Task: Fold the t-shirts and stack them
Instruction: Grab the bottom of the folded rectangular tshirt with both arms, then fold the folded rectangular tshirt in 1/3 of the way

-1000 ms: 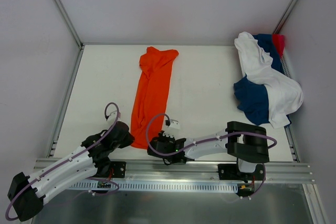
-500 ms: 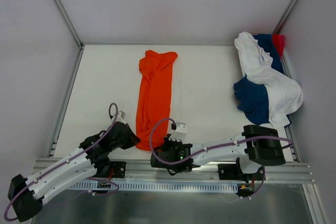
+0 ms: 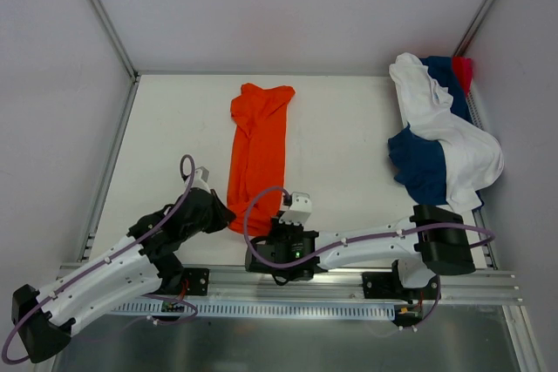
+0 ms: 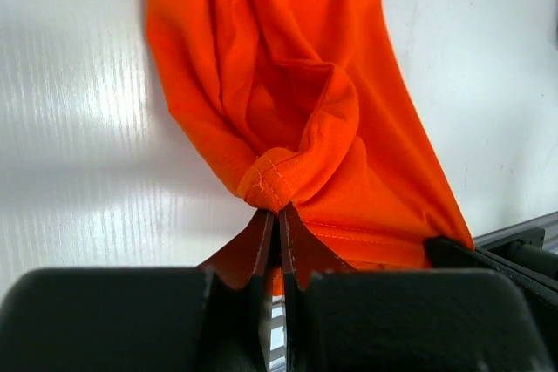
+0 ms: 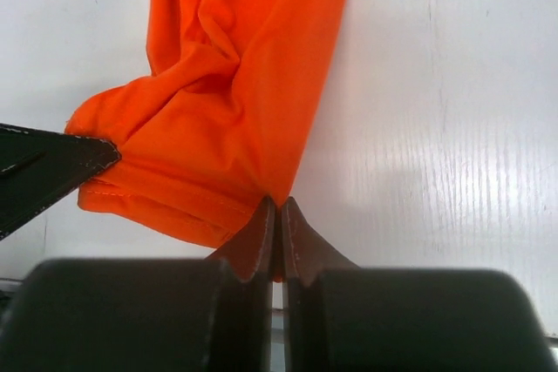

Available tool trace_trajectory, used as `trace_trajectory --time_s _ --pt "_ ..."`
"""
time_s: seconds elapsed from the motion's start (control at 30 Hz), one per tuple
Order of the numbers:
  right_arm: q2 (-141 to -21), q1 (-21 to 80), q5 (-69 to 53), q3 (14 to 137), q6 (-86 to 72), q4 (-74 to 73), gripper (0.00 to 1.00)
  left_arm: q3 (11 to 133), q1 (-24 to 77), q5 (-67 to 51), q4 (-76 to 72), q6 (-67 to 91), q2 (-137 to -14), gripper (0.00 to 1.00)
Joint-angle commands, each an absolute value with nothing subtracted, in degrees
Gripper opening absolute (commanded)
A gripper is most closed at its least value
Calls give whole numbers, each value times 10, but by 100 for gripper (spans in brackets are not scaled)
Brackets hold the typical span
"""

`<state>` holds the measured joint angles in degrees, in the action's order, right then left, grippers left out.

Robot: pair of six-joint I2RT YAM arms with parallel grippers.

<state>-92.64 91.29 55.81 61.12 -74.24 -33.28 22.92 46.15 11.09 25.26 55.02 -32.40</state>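
The left gripper (image 4: 277, 215) and right gripper (image 5: 277, 208) each pinched the near end of the soft bright orange cloth t-shirt (image 3: 260, 141).

One orange t-shirt (image 3: 258, 150), one white t-shirt (image 3: 453, 150), one navy t-shirt (image 3: 420, 172), one red t-shirt (image 3: 463, 69).

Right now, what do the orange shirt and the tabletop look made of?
Orange shirt: soft matte knit cloth, probably cotton; it folds and bunches, stitched hem shows. Tabletop: hard white board, slightly glossy; faint grain streaks and reflections, maybe laminate.
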Motion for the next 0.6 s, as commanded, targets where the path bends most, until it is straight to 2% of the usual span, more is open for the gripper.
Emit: trace_trajectory --time_s 0.0,0.33,0.57 --pt "-925 892 616 642 -701 -392 0 275 462 162 262 513 -352 0" --pt "-965 834 625 694 -621 -388 0 294 461 205 226 491 -406 0" --pt "-996 769 599 699 -552 -319 1 308 461 258 189 469 -449 0"
